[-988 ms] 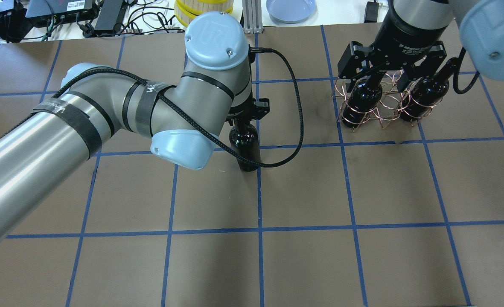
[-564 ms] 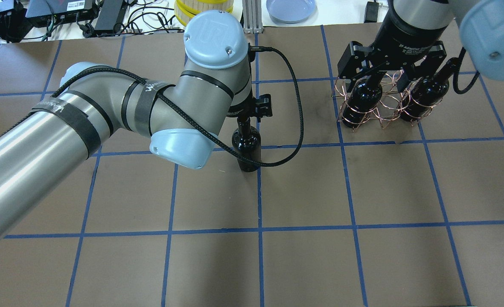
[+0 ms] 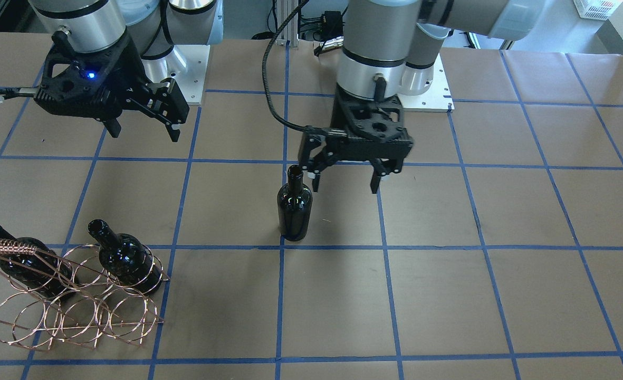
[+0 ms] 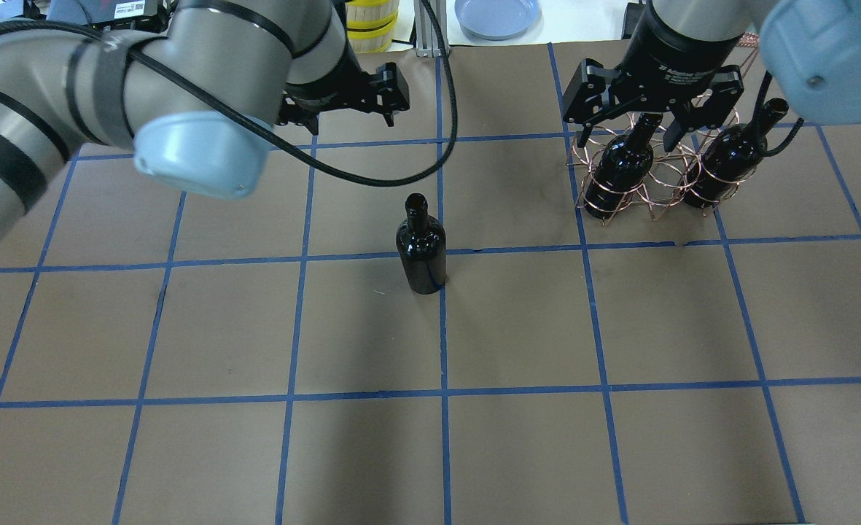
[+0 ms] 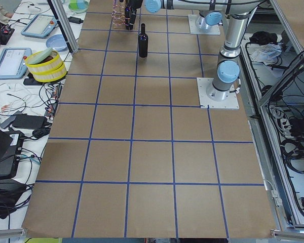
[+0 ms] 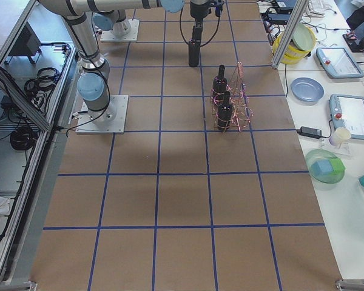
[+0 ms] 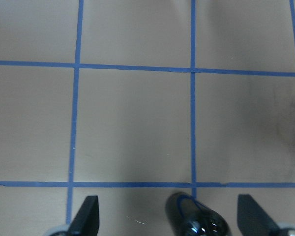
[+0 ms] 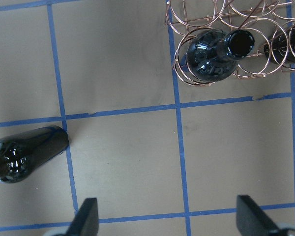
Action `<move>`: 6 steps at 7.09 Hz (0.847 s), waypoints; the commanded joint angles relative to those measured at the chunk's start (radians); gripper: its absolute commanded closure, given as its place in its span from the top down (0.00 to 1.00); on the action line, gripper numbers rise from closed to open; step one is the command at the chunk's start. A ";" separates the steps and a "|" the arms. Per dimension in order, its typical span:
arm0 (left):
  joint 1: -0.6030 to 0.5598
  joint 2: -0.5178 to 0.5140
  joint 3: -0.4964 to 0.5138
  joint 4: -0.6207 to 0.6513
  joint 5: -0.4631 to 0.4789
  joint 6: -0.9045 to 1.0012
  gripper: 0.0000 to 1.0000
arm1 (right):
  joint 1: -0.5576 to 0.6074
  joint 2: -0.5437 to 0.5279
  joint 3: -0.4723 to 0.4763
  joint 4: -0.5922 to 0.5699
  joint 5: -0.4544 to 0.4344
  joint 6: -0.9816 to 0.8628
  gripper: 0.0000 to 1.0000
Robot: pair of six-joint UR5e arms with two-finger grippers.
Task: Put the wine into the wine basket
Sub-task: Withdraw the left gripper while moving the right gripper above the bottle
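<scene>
A near-black wine bottle stands upright and free on the brown table, also in the front view and at the bottom of the left wrist view. My left gripper is open and empty, above and behind the bottle; in the overhead view the arm partly hides it. The copper wire wine basket at the far right holds two more bottles. My right gripper is open and empty above the basket.
The table is brown paper with a blue tape grid. Beyond its far edge are a blue plate, a yellow-rimmed container and cables. The left arm's black cable hangs above the table behind the bottle.
My left gripper was at the standing bottle's neck. It has come off, open, and drawn up and back toward the far side. The bottle stays upright. The right gripper shifted slightly.
</scene>
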 commanded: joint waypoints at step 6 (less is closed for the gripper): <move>0.175 0.145 0.033 -0.401 0.012 0.166 1.00 | 0.385 0.259 -0.145 -0.058 -0.087 0.398 1.00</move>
